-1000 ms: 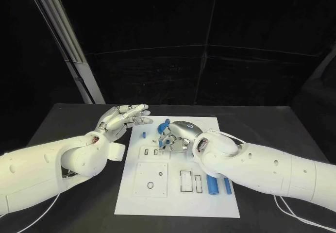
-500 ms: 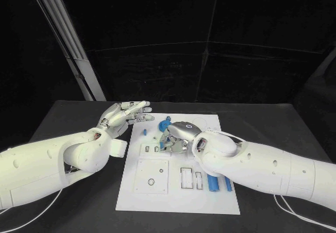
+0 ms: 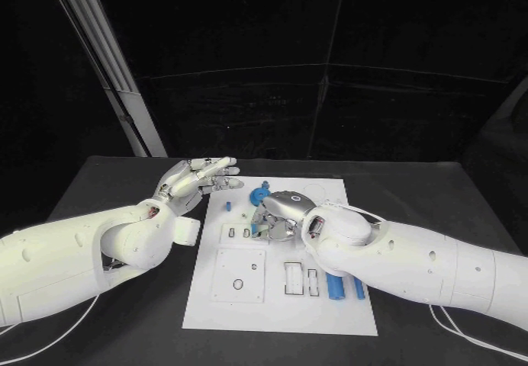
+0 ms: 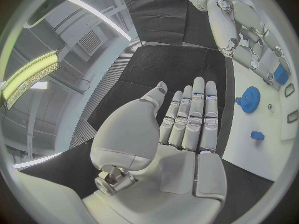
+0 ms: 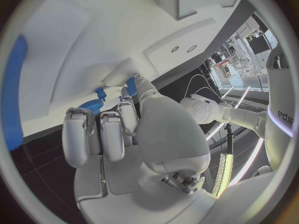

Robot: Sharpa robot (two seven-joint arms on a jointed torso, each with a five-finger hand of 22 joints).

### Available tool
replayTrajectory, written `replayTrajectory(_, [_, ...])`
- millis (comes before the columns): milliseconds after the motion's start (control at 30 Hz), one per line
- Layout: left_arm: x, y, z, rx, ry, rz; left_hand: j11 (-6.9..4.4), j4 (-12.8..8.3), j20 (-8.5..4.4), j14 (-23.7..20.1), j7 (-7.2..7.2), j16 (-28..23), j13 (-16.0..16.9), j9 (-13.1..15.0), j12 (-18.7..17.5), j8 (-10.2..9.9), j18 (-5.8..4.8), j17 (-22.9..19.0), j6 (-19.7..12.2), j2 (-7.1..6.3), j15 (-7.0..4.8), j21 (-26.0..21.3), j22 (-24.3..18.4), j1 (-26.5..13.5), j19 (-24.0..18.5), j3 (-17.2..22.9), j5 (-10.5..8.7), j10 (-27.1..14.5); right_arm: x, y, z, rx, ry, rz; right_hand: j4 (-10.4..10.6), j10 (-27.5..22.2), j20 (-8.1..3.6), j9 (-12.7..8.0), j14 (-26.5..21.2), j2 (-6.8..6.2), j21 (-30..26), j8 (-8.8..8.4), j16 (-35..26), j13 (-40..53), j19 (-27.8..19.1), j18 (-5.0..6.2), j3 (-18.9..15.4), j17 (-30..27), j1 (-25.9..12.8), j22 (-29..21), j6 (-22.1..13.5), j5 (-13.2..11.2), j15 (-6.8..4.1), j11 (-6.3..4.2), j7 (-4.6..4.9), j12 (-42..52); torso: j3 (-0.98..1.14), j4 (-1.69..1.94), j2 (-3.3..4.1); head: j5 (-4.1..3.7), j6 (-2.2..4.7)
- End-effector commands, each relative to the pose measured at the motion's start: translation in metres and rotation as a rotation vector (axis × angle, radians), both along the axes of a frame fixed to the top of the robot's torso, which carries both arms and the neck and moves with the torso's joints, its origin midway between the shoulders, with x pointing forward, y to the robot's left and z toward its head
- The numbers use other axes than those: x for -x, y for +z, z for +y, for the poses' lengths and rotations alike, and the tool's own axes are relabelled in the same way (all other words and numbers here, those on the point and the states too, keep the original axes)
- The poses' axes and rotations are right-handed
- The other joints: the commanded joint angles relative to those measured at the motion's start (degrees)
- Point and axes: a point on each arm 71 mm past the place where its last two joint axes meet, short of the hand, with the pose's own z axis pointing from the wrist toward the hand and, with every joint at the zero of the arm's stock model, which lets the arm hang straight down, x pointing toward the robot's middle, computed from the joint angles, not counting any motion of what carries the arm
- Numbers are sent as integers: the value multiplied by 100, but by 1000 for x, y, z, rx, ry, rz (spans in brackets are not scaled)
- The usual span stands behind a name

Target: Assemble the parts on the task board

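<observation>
Right hand, fingers curled down at frame centre on the white task board, pinching a small blue part, sits nearest the blue gear-shaped part just above; left hand is spread, empty.

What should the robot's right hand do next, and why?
Probably open and let go of the small blue part it already pinches. The right hand is curled low over the task board beside the blue gear, while the left hand hovers open off the board.

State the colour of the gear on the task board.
Blue gear, seen best in the left wrist view.
</observation>
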Motion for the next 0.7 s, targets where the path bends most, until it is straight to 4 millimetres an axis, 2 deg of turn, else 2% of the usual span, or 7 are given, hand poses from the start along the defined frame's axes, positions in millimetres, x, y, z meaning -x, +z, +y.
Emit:
replayTrajectory(33, [0,2,-1,11,-13,-8,1,-23,-6,53,24,-24,-6,-5,-33,-19,82,8,35,28,-6,-19,-9,19,38,2,14,24,1,-4,1,33,8,17,51,107,-6,-7,443,-23,2,-18,-32,-11,6,-61,3,841,-42,639,5,-30,-21,-100,8,-37,-2,4,-2,1,-5])
replayTrajectory(333, [0,2,-1,10,-12,-7,1,-23,-6,53,24,-24,-6,-5,-33,-19,82,8,35,28,-6,-19,-9,19,38,2,14,24,2,-4,1,39,6,23,72,48,14,-31,429,-117,-22,-93,-64,-84,-36,-49,3,784,-102,585,-91,-45,7,-63,53,-134,-3,5,-3,7,-11])
replayTrajectory(600, [0,2,-1,10,-14,-6,1,-23,-6,53,24,-24,-6,-5,-33,-19,82,8,35,28,-6,-19,-9,19,38,2,14,24,1,-3,0,37,-5,15,96,-38,55,-61,417,-216,-45,-200,-92,-186,-73,-38,9,736,-165,538,-280,-28,58,0,130,-268,-3,5,-1,7,-9])
replayTrajectory(700, [0,1,-1,10,-14,-6,1,-23,-6,53,24,-24,-6,-5,-33,-19,82,8,35,28,-6,-19,-9,19,38,2,14,24,1,-3,-1,33,-10,9,97,-101,81,-69,405,-262,-73,-217,-120,-263,-121,-23,23,687,-177,475,-392,0,85,30,164,-365,-4,11,0,-15,-7])
